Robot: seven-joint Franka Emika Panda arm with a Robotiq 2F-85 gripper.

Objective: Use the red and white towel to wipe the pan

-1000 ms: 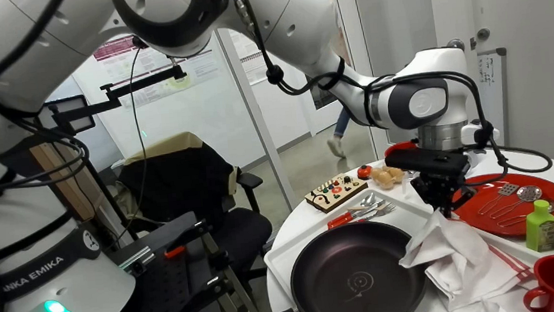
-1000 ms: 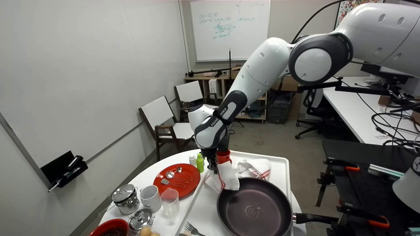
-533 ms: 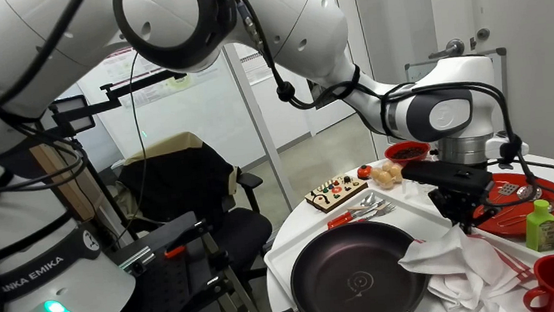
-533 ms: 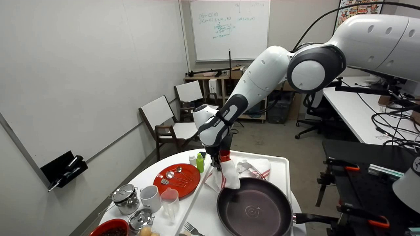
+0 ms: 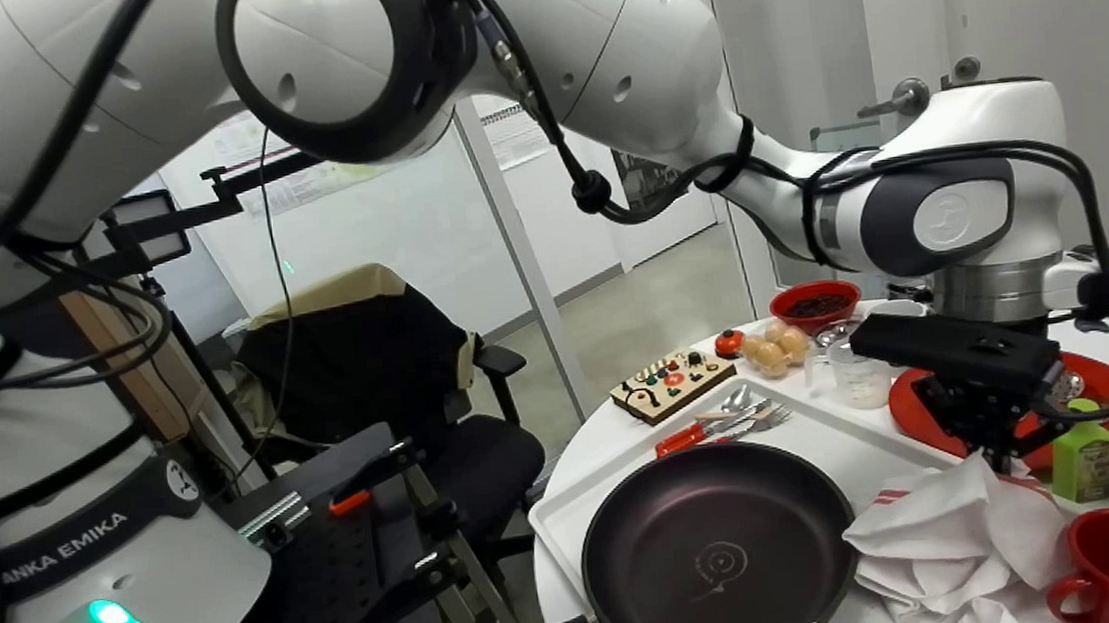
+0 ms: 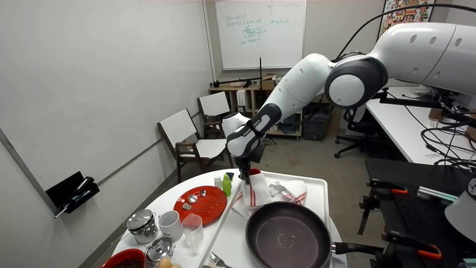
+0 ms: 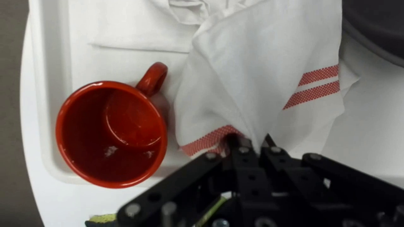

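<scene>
Pincer [image 7: 252, 144] clamped on red-striped towel [image 7: 268, 69], draped below it, pan [image 5: 716, 548] left and nearer in an exterior view

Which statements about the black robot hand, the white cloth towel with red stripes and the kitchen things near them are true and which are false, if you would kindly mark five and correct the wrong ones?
1. The black robot hand is shut on the white cloth towel with red stripes. True.
2. The large round black frying pan sits on the white rectangular tray. True.
3. The towel covers the whole inside of the pan. False: the inside lies in plain view, with the towel beside the pan.
4. The glossy red mug stands upright. True.
5. The towel is stuffed into the mug. False: the towel is beside the mug, not in it.
</scene>
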